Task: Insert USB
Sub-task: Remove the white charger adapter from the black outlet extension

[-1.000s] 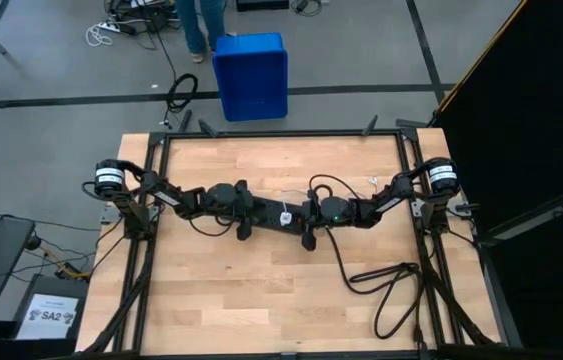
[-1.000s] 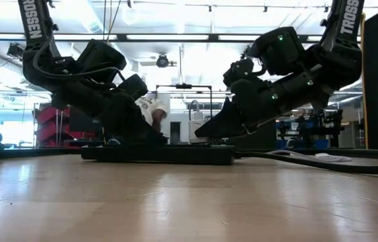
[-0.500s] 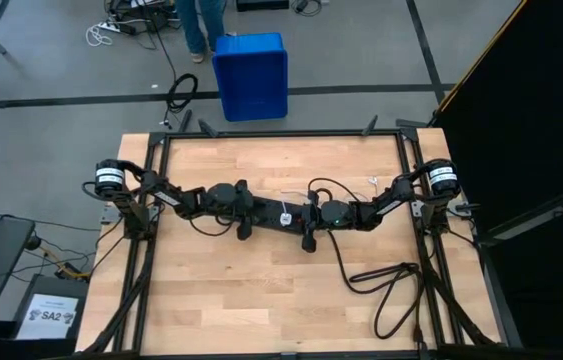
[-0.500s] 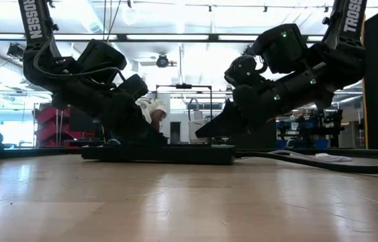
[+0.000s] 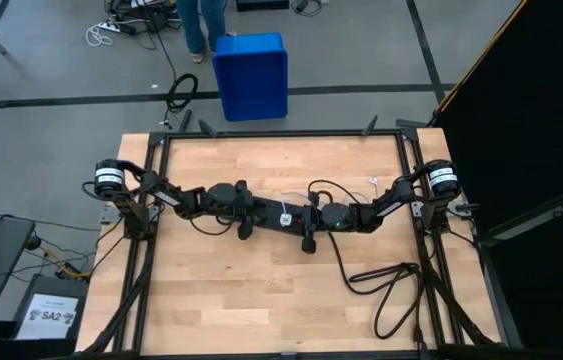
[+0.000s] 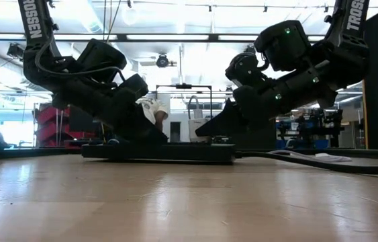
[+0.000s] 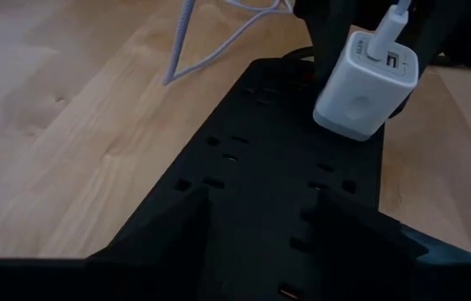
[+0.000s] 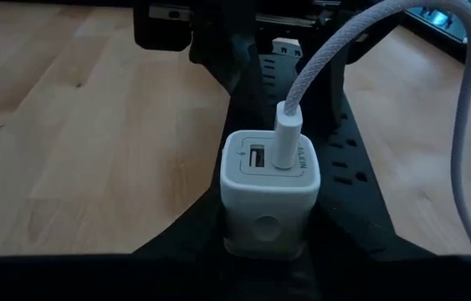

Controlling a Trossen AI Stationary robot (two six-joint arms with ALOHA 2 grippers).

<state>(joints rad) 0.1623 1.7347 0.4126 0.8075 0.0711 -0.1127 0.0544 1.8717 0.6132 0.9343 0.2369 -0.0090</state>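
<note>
The USB [image 8: 289, 138] stands plugged upright in the white charger [image 8: 268, 196], which the right gripper [image 8: 268, 251] fingers clasp at frame centre; left gripper [image 7: 256, 209] fingers straddle the power strip [image 7: 252, 159].

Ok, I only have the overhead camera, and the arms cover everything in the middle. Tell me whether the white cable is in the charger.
Observer: Yes. In the right wrist view the white cable is plugged into one port of the white charger. The port beside it is free.
Operator: Now tell me what holds the charger.
Observer: The right gripper. Its fingers clamp the charger's two sides.
Operator: Report how it sits on the power strip.
Observer: In the left wrist view it leans tilted on the black power strip. I cannot tell whether its prongs are in.
</note>
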